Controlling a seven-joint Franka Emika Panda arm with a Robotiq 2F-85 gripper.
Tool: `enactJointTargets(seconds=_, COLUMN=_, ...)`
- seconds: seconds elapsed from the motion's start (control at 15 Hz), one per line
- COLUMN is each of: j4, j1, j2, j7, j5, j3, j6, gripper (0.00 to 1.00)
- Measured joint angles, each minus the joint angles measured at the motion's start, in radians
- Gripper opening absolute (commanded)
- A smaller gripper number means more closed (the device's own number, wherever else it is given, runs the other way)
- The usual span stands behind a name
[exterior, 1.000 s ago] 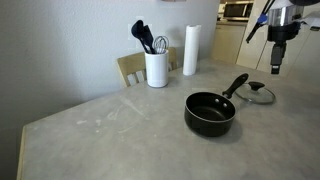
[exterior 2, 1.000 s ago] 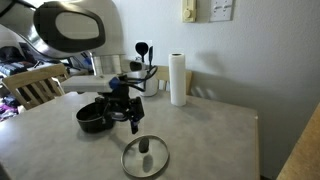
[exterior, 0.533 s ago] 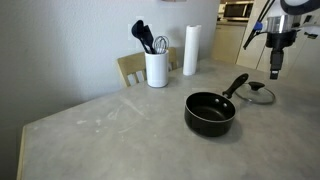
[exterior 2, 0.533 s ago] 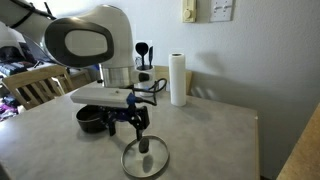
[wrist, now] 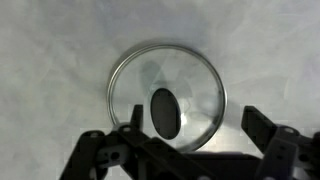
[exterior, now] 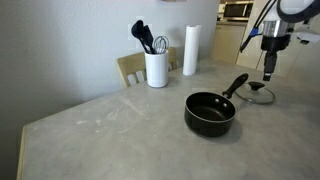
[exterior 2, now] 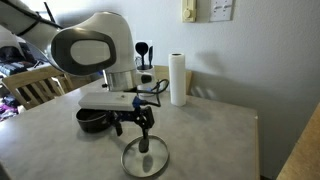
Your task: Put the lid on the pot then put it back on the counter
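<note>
Grey counter (exterior: pixel 100 140) bears pot (exterior: pixel 210 113), lid (wrist: pixel 167 95), holder (exterior: pixel 156 68) with utensils (exterior: pixel 145 35).

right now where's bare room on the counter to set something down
The widest bare stretch of light grey mottled counter lies in front of the white utensil holder, beside the small black saucepan. It is crowded by its handle, where the round clear glass lid lies under the gripper.

lid (wrist: pixel 190 85): clear smooth glass, thin metal rim | pot (exterior: pixel 210 113): glossy black | counter (exterior: pixel 100 135): matt mottled grey stone-look
</note>
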Motion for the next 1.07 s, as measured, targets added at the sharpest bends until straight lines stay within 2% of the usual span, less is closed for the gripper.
enactJointTargets(seconds=0.27, j4=0.023, j1=-0.002, j2=0.079, j7=0.000, j5=0.000, j3=0.000, j6=0.093, gripper=1.00)
enactJointTargets(seconds=0.47, j4=0.066, j1=-0.015, j2=0.148, j7=0.000, j5=0.000, j3=0.003, j6=0.109, gripper=1.00)
enactJointTargets(seconds=0.53, j4=0.081, j1=-0.022, j2=0.169, j7=0.000, j5=0.001, j3=0.004, j6=0.111, gripper=0.90)
enactJointTargets(seconds=0.6, j4=0.096, j1=-0.029, j2=0.188, j7=0.000, j5=0.001, j3=0.005, j6=0.113, gripper=0.74)
enactJointTargets(seconds=1.07, j4=0.163, j1=-0.083, j2=0.242, j7=0.000, j5=0.009, j3=0.044, j6=0.115, gripper=0.24)
